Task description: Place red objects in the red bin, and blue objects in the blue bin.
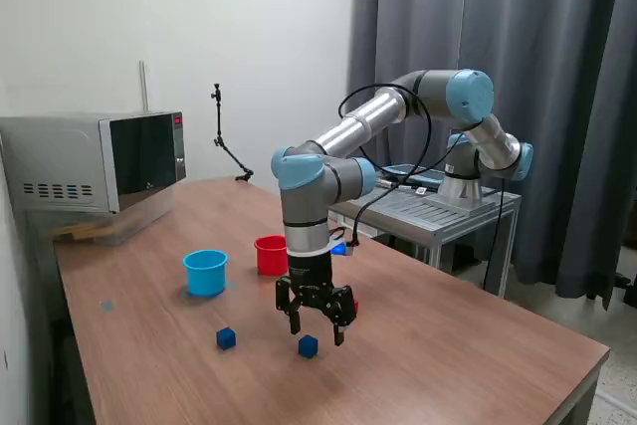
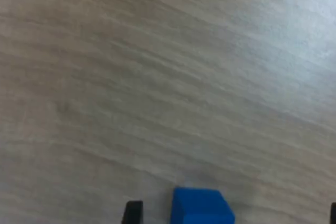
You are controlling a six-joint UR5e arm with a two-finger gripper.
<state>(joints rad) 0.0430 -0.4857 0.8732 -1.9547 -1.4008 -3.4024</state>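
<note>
Tool (image 1: pixel 317 330) spread, apparently just above blue cube (image 1: pixel 308 346).

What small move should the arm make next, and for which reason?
Probably lower the claw straight down around the blue cube and then close. It hangs open just above the table, holding nothing, and in the wrist view that cube sits between the two fingertips. The blue cup appears empty as far as the pictures show.

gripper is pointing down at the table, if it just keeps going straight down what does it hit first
Most likely the table on either side of the blue cube: the gripper hangs open just above it, and the wrist view shows that cube between the fingertips. Depth is unclear, so a finger could meet the cube instead.
</note>
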